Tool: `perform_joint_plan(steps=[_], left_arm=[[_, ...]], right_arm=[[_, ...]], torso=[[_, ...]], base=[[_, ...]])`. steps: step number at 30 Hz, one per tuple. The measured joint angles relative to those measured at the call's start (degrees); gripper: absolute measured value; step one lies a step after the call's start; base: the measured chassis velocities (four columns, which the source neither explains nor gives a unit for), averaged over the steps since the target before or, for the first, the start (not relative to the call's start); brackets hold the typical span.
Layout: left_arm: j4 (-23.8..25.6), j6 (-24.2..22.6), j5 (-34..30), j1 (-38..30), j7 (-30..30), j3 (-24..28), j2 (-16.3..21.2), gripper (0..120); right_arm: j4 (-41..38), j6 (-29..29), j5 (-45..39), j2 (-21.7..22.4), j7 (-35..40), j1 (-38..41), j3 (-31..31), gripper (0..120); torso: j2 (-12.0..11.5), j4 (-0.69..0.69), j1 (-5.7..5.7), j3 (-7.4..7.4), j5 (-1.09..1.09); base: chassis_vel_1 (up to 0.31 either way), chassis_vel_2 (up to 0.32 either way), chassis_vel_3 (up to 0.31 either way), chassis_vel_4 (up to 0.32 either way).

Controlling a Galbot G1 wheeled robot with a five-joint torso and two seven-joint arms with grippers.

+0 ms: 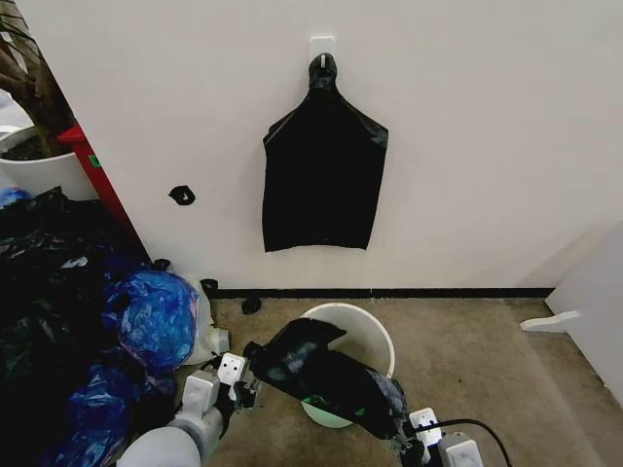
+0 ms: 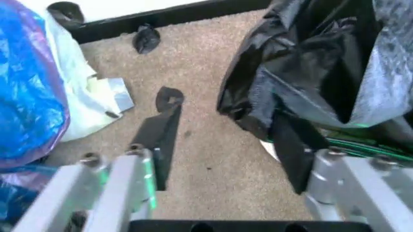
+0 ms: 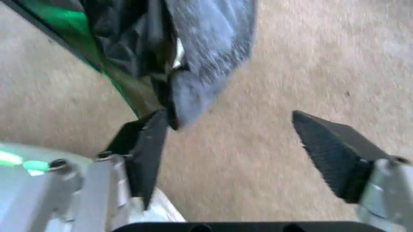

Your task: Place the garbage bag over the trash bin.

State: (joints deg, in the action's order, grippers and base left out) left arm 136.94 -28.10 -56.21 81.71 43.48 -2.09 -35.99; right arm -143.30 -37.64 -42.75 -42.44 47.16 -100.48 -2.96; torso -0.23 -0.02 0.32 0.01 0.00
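Carpet floor: garbage bag [image 1: 326, 375] draped over trash bin [image 1: 365, 329]; left end effector [image 2: 226, 140] and right end effector [image 3: 242, 145] low, flanking it, both spread wide, ungripping.

The garbage bag [image 1: 326, 375] lies across the trash bin [image 1: 370, 336], covering its near rim and most of its interior. The bag's lower end runs behind the right gripper [image 1: 421, 438], whose fingers are near the bottom edge of the head view. In the right wrist view the bag [image 3: 193, 58] is blurred and cut by the top edge. The heaped bags [image 1: 58, 321] run past the left edge.
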Motion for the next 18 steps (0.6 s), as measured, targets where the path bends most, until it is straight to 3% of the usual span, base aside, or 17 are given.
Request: perform_joint_plan(steps=[2, 6, 8, 9, 12, 16, 18], left_arm=[[0.4, 0.0, -0.2, 0.7, 0.2, -0.7, -0.1, 61], [2.6, 0.1, -1.6, 2.4, 0.9, -2.7, -0.6, 74], [4.9, 0.4, -2.8, 3.3, 1.8, -3.5, -1.0, 87], [4.9, 0.4, -2.8, 3.3, 1.8, -3.5, -1.0, 87], [6.2, 1.2, -3.8, 1.9, 2.1, -3.9, -1.2, 98], [5.3, 2.9, -5.4, -1.7, 1.2, -4.2, -1.8, 100], [5.0, 3.3, -5.5, -2.2, 0.8, -4.4, -2.0, 100]], right_arm=[[-0.1, -0.6, -0.3, 0.1, 0.5, -0.3, -0.1, 75], [-0.3, -2.4, -1.3, 0.3, 2.3, -1.7, -0.6, 92], [-0.3, 0.1, 2.1, 0.5, 0.8, -1.1, -1.2, 99], [-0.3, 0.1, 2.1, 0.5, 0.8, -1.1, -1.2, 99], [-0.2, 5.8, 6.5, 0.3, -3.5, 1.5, -2.5, 100], [0.0, 18.5, 13.2, -0.6, -12.3, 7.6, -5.2, 100], [0.5, 20.2, 13.4, -0.9, -13.5, 9.3, -5.4, 100]], torso=[[0.0, 0.00, 0.00, 0.00, 0.01], [0.0, 0.00, 0.00, 0.00, 0.01], [0.0, 0.00, 0.00, 0.00, 0.01], [0.0, 0.00, 0.00, 0.00, 0.01], [0.0, 0.01, 0.00, 0.00, 0.01], [0.0, -0.02, 0.00, 0.00, 0.00], [0.0, 0.00, 0.00, 0.00, 0.00]], base=[[0.000, 0.000, 0.000, 0.000], [0.000, 0.000, 0.000, 0.000], [0.000, 0.000, 0.000, 0.000], [0.000, 0.000, 0.000, 0.000], [0.000, 0.000, 0.000, 0.000], [0.000, 0.000, 0.000, 0.000], [0.000, 0.000, 0.000, 0.000]])
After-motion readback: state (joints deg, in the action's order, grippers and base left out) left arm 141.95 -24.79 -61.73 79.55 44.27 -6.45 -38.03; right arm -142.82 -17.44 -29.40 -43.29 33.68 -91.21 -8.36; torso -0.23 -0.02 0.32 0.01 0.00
